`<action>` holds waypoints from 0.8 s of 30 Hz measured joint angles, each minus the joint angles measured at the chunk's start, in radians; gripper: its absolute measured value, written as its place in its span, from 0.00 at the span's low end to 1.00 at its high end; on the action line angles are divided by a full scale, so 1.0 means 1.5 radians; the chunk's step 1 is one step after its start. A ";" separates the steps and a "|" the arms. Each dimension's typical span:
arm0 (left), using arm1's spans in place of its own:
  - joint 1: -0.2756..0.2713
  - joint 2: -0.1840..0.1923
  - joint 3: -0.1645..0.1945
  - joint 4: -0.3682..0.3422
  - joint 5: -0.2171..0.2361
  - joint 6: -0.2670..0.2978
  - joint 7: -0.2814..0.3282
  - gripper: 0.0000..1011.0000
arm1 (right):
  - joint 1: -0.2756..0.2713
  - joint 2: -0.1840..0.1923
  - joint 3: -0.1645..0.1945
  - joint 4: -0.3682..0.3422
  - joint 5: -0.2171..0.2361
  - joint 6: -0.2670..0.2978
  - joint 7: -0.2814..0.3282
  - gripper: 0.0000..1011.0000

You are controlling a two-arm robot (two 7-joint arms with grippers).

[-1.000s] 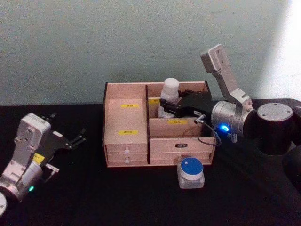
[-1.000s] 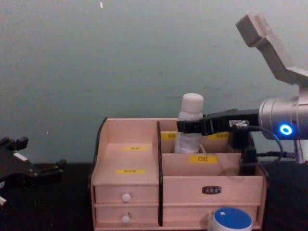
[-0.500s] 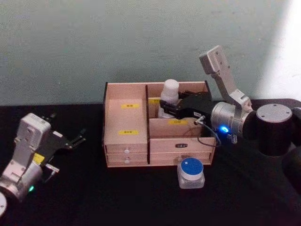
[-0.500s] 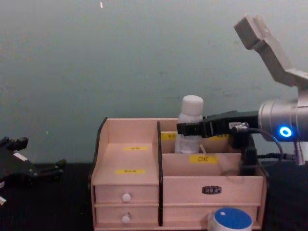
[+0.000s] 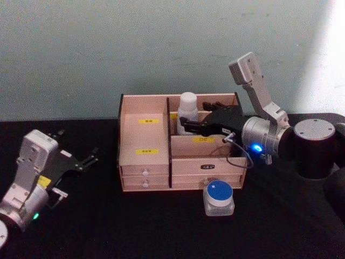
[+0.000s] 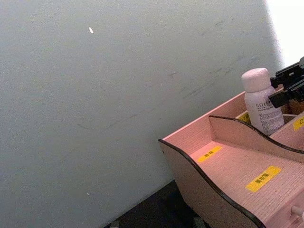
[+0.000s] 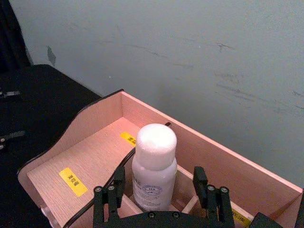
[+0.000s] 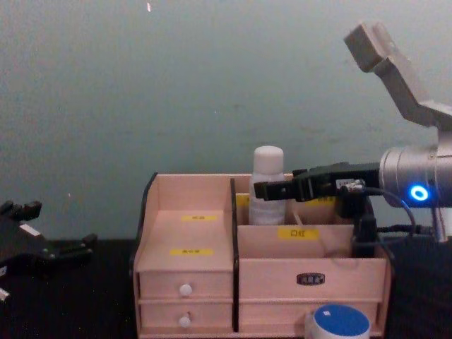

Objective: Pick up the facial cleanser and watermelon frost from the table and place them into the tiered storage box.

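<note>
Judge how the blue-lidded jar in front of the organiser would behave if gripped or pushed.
The watermelon frost is squat and flat-lidded, so it probably slides rather than tips when pushed. Its translucent walls look smooth, perhaps slippery to grasp. Being small, it is likely light.

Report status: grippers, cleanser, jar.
Right gripper jaws open, flanking facial cleanser, upright in tiered storage box rear compartment. Watermelon frost on table, out front. Left gripper parked left, open. No obstruction seen.

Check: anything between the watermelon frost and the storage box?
Nothing visible: the watermelon frost sits just before the drawers of the tiered storage box. The open right pincer straddles the facial cleanser in a rear compartment.
</note>
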 joint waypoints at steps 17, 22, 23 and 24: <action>0.000 0.000 0.000 0.000 0.000 0.000 0.000 0.99 | -0.004 0.003 0.002 -0.008 0.002 0.000 0.002 0.99; 0.000 0.000 0.000 0.000 0.000 0.000 0.000 0.99 | -0.024 0.021 0.010 -0.043 0.007 -0.001 0.008 0.99; 0.000 0.000 0.000 0.000 0.000 0.000 0.000 0.99 | -0.033 0.030 0.014 -0.059 0.009 -0.001 0.010 0.99; 0.000 0.000 0.000 0.000 0.000 0.000 0.000 0.99 | -0.038 0.034 0.015 -0.067 0.010 -0.001 0.011 0.99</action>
